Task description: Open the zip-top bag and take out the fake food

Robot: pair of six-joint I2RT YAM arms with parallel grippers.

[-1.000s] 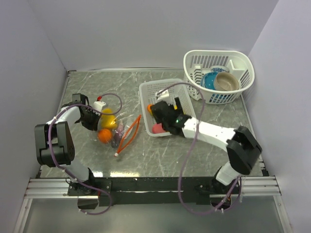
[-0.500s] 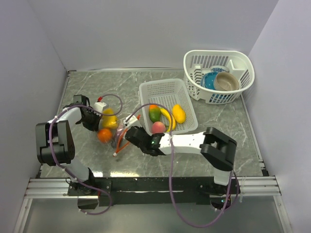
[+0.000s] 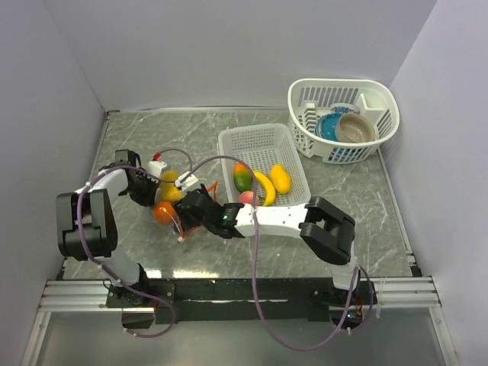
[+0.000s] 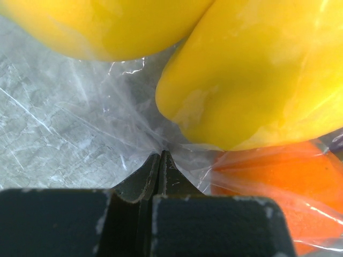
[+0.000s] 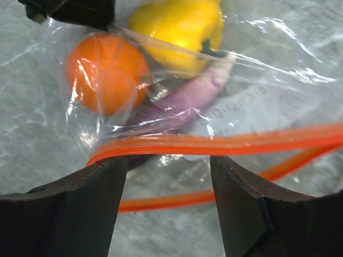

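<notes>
Clock directions are read on the top view, with 12 toward the far wall.

- The bag (image 3: 172, 200) lies on the tabletop (image 3: 343, 206) at the left-centre, just at 9 o'clock of the flat basket (image 3: 255, 136).
- Its long axis runs roughly 9 to 3. The closed end is toward 9 and the mouth faces 3 to 4.
- The zip strip (image 5: 252, 140) crosses that axis. On the top view it runs about 7 to 1, mostly under your right arm.
- In the right wrist view the strip's two orange-red lips stand apart, so the mouth is open.
- Inside the film are a pepper (image 5: 179, 29) toward 12, an orange (image 5: 107, 72) toward 7, and an eggplant (image 5: 177, 104) pointing stem-first at the pepper.
- Your left pincer (image 4: 160, 156) has its tips pressed together, pinching a fold of the bag's film at the 9 o'clock end. It is just beside the pepper and the orange.
- Your right pincer (image 5: 167, 159) is at the mouth with its fingers spread. The upper lip of the strip runs across the gap, and I cannot tell whether it touches either finger.
- The flat basket holds a mango (image 3: 242, 178), a banana (image 3: 265, 187), a yellow fruit (image 3: 280, 178) and a peach (image 3: 246, 198).
- A round basket (image 3: 381, 95) with bowls (image 3: 352, 128) sits at 1 o'clock, well apart from the bag.
</notes>
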